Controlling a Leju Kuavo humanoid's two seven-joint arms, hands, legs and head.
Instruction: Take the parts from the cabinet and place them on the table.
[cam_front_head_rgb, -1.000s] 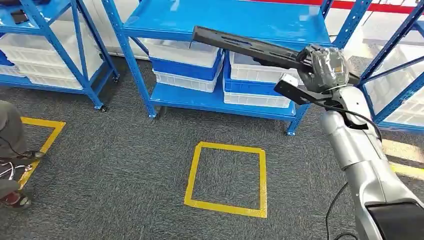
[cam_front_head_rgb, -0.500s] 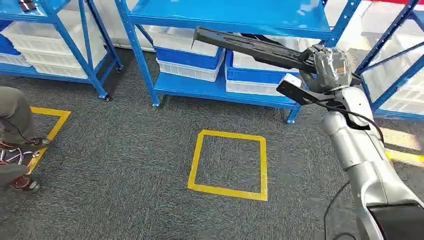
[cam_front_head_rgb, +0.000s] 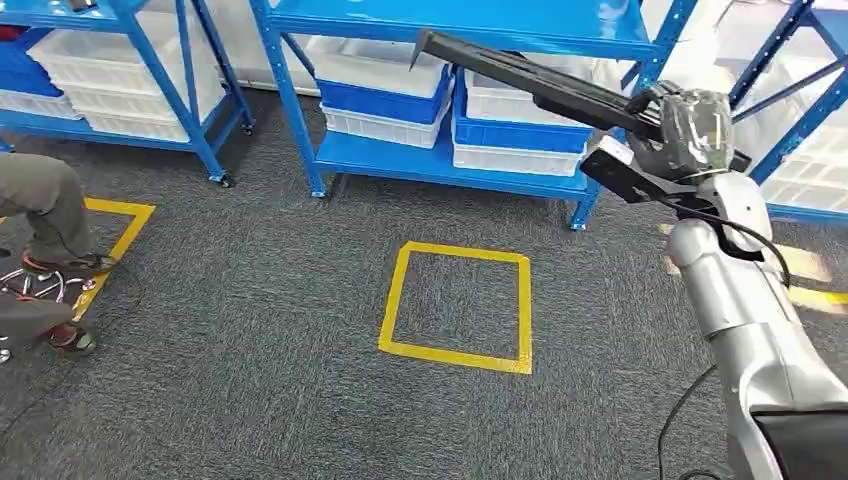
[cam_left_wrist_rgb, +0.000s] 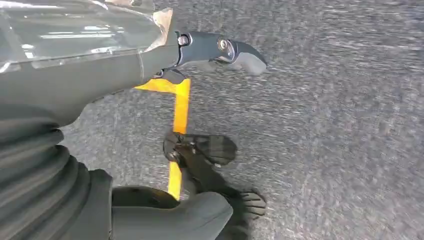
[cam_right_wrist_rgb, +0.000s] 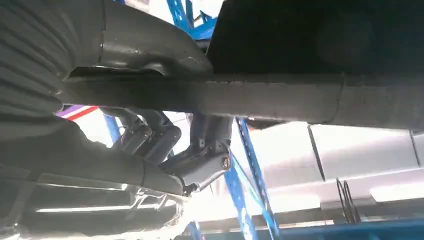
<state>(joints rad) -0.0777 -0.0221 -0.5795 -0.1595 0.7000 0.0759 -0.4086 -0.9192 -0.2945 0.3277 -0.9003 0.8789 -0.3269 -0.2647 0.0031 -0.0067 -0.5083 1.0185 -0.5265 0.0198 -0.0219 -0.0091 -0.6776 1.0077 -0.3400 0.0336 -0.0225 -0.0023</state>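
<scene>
Part (cam_front_head_rgb: 530, 80), long, flat and black, sits in the right robot hand (cam_front_head_rgb: 690, 125), fingers wrapped around one end. It is held in the air, its free end reaching toward the blue shelving unit (cam_front_head_rgb: 450, 20) and tilted slightly upward, in front of the stacked white and blue bins (cam_front_head_rgb: 385, 95) on the lower shelf. In the right wrist view the part (cam_right_wrist_rgb: 280, 100) runs as a grey bar across the robot hand (cam_right_wrist_rgb: 165, 145), whose fingers curl around it. Left robot hand (cam_left_wrist_rgb: 200, 125) hangs over the grey carpet (cam_left_wrist_rgb: 340, 125), fingers apart, holding nothing. A yellow tape square (cam_front_head_rgb: 458, 306) marks the carpet ahead of the robot. A person's legs and shoes (cam_front_head_rgb: 50, 260) stand at the left near another yellow square.
</scene>
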